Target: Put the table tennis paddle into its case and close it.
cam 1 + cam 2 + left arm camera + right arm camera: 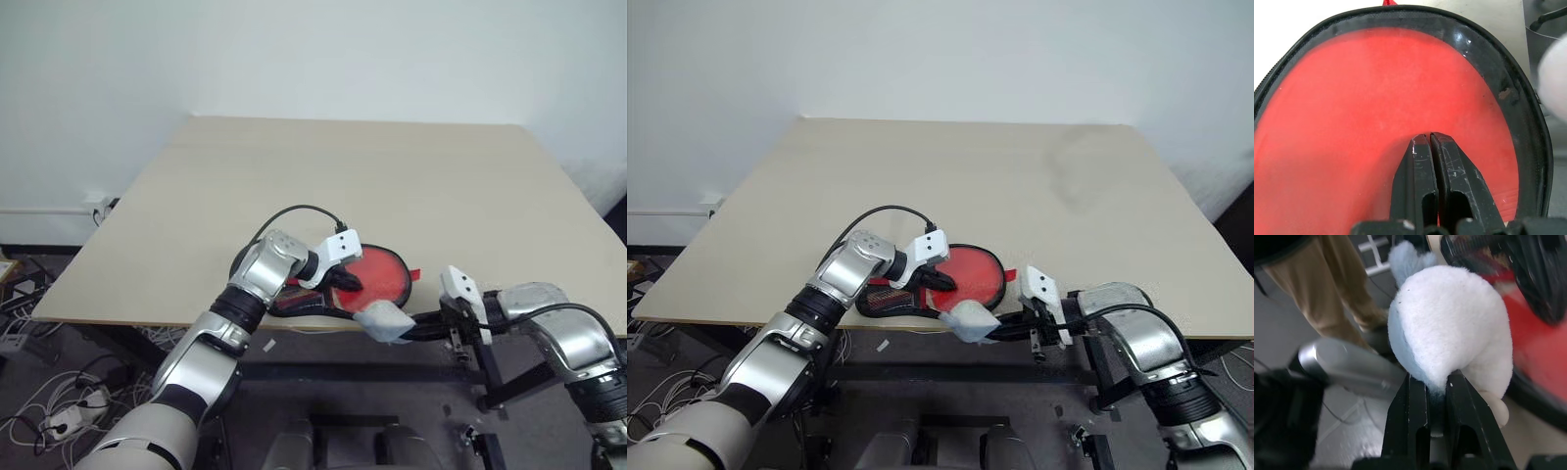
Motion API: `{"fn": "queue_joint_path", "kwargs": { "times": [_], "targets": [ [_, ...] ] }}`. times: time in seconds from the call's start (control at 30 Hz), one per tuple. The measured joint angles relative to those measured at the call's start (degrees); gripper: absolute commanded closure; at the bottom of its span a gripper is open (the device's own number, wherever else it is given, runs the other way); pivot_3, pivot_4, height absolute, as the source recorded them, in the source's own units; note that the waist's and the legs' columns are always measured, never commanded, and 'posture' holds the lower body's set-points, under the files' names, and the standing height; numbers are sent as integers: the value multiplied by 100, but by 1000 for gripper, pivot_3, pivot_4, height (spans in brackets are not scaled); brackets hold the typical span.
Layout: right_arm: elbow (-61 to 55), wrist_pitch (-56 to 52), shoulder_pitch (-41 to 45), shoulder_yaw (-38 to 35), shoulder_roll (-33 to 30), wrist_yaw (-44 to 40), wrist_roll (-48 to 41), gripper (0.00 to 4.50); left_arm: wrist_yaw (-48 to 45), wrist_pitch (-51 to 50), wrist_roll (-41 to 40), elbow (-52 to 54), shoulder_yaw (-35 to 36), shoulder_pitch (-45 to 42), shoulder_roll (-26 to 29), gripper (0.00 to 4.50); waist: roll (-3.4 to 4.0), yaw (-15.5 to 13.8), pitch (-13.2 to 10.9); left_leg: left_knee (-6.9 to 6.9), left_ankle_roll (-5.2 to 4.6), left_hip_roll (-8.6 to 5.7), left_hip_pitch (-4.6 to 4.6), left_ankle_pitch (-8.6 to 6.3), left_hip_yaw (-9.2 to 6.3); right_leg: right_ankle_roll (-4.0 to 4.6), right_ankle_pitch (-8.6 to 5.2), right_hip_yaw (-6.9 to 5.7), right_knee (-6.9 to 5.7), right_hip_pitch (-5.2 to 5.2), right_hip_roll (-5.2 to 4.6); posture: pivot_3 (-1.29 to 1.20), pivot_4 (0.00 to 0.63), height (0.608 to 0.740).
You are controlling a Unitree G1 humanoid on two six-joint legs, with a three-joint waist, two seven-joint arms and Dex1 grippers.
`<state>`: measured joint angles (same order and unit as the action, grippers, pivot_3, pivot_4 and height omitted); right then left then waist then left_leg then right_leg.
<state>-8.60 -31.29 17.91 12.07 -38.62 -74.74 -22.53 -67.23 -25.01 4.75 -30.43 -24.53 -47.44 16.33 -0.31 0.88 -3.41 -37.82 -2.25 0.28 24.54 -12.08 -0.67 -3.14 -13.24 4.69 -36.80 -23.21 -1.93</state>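
Red case [1376,107] under the left gripper [1430,139], jaws pressed together; right wrist view adds right gripper [1437,382] pinching a white plush toy [1454,328] and a person's tan trousers [1327,289].

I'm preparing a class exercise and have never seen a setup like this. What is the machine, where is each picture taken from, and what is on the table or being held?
It is a two-armed robot. The two wide pictures come from cameras in its head, looking down at a table. The close-ups come from a camera on each wrist. Near the table's front edge lies a black case with a red face. The left gripper, fingers shut, presses on that red face. The right gripper is shut on a white and pale blue fluffy thing, perhaps a pull attached to the case.
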Motion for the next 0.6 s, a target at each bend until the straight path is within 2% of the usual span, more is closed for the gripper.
{"fn": "queue_joint_path", "kwargs": {
  "times": [0.4,0.6],
  "targets": [
    [107,-1053,227,85,1191,459,-303,4450,-4,41,2,-77,-2,-36,-15,4479,1,0,2,-2,1,4,0,-1,0,0,0,-2,-7,-2,3,0,0,740],
    [606,-1200,290,118,1838,621,-312,4450,-13,49,18,-104,0,-47,23,4479,1,34,6,-3,3,8,-1,-1,0,1,0,-2,-14,-5,8,0,0,740]
  ]
}}
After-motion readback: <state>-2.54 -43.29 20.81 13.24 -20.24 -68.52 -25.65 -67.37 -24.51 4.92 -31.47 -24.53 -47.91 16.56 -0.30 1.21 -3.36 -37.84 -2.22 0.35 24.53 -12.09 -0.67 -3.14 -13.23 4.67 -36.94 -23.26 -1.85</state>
